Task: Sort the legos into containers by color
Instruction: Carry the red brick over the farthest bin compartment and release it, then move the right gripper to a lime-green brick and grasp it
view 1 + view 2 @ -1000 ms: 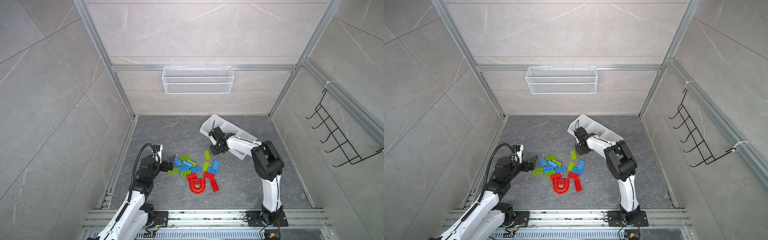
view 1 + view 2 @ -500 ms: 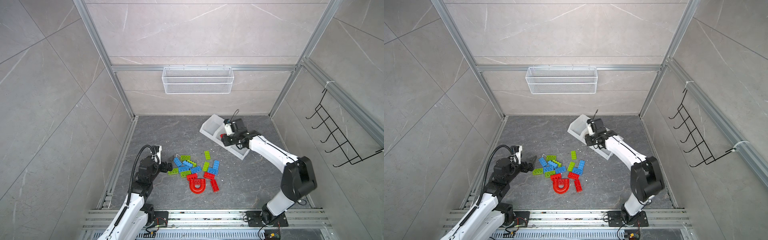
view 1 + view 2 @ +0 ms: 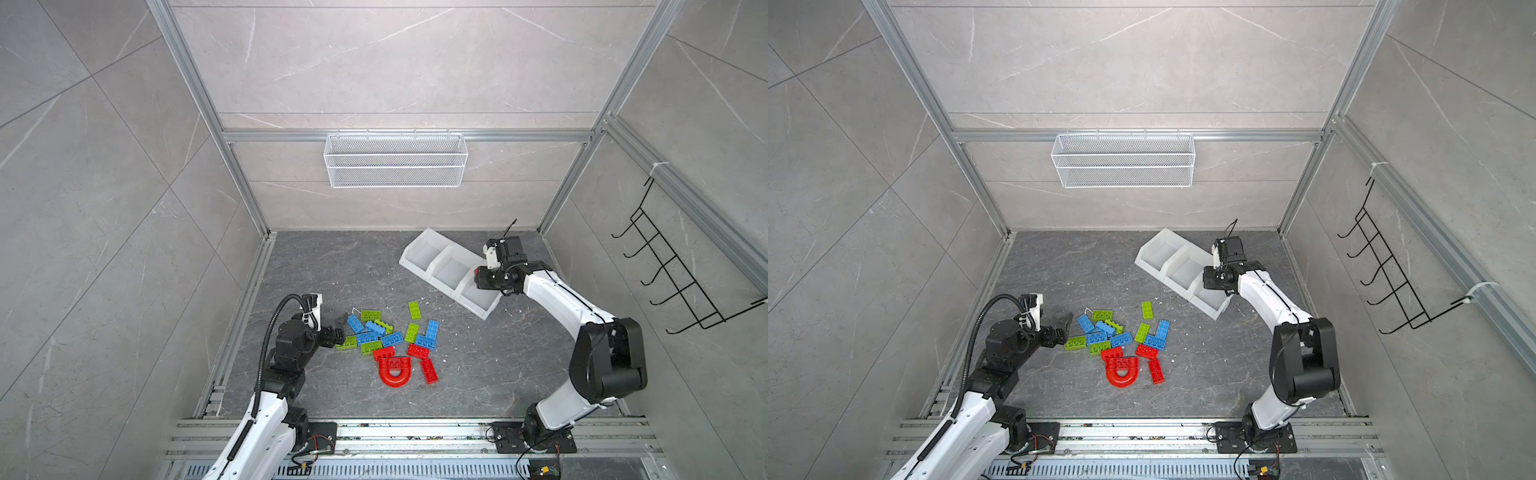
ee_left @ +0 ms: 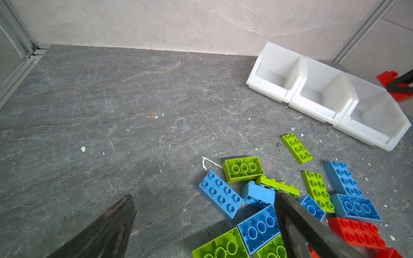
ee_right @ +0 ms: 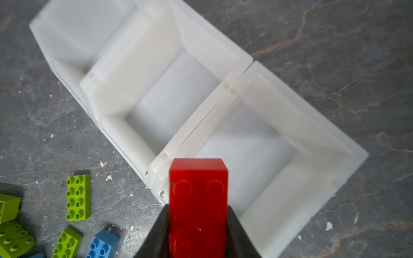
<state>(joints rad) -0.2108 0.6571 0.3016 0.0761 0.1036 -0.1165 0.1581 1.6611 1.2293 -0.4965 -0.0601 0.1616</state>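
Blue, lime green and red legos (image 3: 390,336) lie in a loose heap mid-floor in both top views, with a red arch (image 3: 395,372) at the front. The containers (image 3: 451,272), three joined white bins, sit at the back right on a slant and look empty. My right gripper (image 5: 197,207) is shut on a red brick (image 5: 198,189), which hangs over the near wall of the end bin (image 5: 263,143). My left gripper (image 4: 203,197) is open and low at the heap's left edge, its jaws around nothing, a blue brick (image 4: 220,194) lying just beyond the fingertips.
A white wire mesh basket (image 3: 395,160) hangs on the back wall and a black hook rack (image 3: 673,274) on the right wall. Aluminium rails run along the floor's left edge (image 3: 245,316). White crumbs dot the grey floor.
My right gripper has carried the red brick rightward along the row of bins to its right end, with the elbow swinging out to the right. The left arm has barely moved.
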